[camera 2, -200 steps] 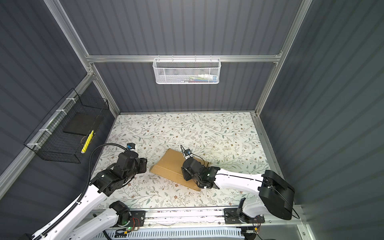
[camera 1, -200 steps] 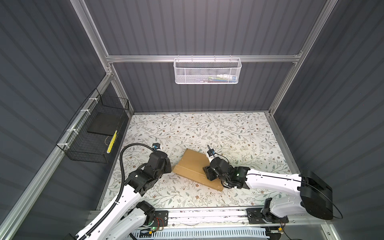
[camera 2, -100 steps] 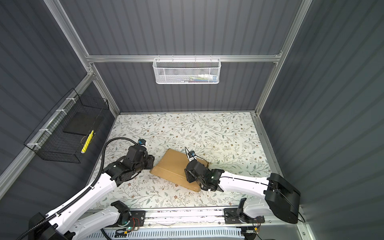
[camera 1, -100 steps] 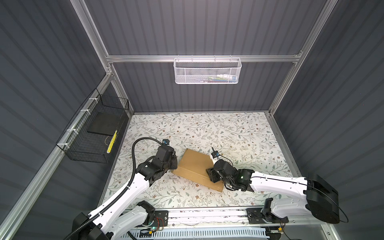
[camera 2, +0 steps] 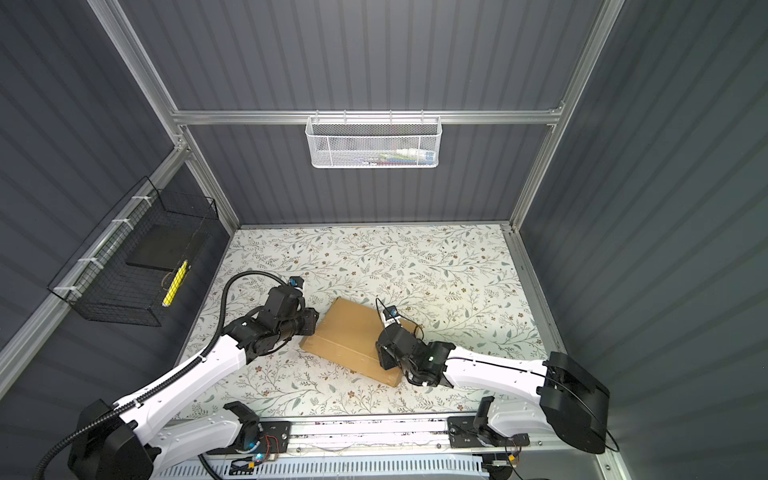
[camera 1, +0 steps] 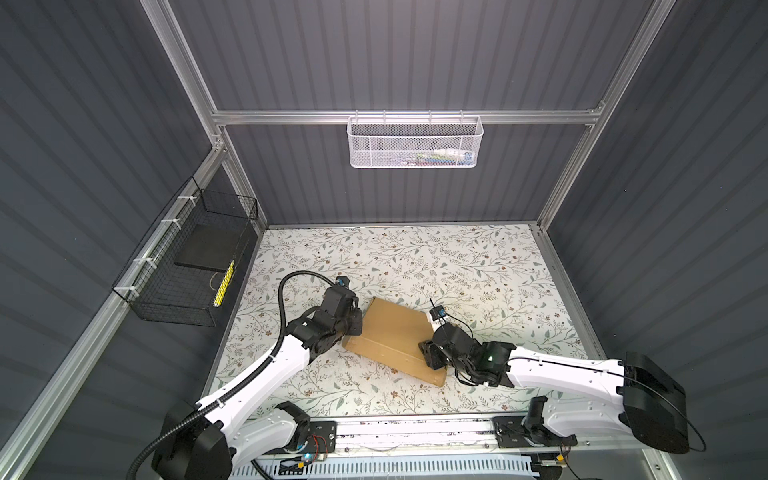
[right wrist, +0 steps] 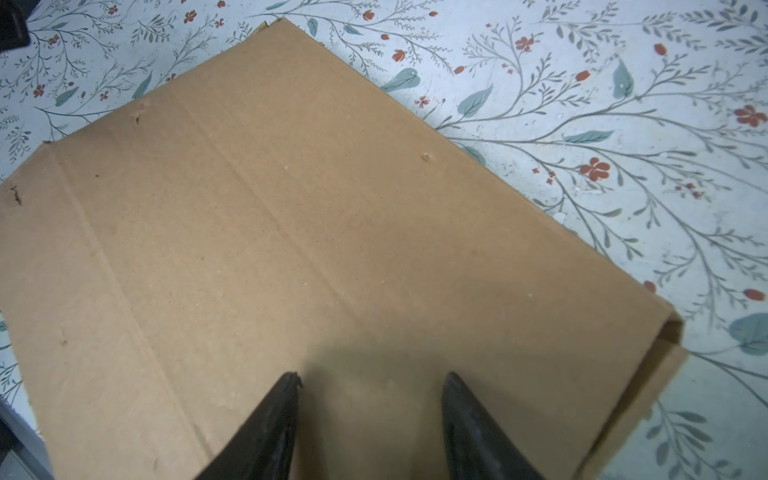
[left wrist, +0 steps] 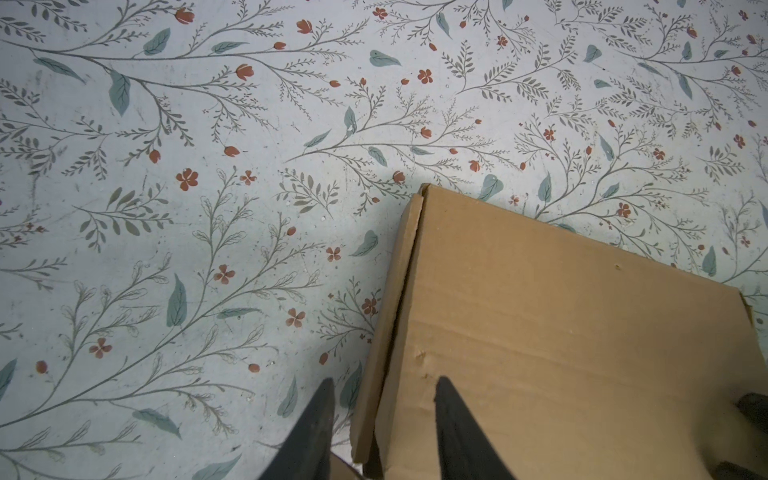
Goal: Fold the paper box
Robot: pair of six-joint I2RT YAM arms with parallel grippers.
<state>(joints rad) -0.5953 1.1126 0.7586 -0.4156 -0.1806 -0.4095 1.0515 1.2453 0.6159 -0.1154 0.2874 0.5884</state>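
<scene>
The paper box (right wrist: 332,232) is lying flat on the floral-patterned bench (right wrist: 623,124), its creased brown top panel facing up. The right gripper (right wrist: 372,378) is hanging over that panel, its black fingers (right wrist: 274,419) standing apart with nothing between them.

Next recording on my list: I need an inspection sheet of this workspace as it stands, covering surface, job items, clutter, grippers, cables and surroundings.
Surface: floral table cover, flat, lightly scuffed.
Job's things: paper box, brown cardboard, lid down, lying skewed near the front; a side flap stands slightly off the top panel.
Clutter: nothing seen.
Grippers: left gripper open, straddling a box edge; right gripper open, over the top panel.
Cables: black corrugated hose loops above the left arm, off the box; thin black wire at the right wrist.
Surroundings: white mesh basket on the back rail, items inside; black wire basket on the left wall.
</scene>
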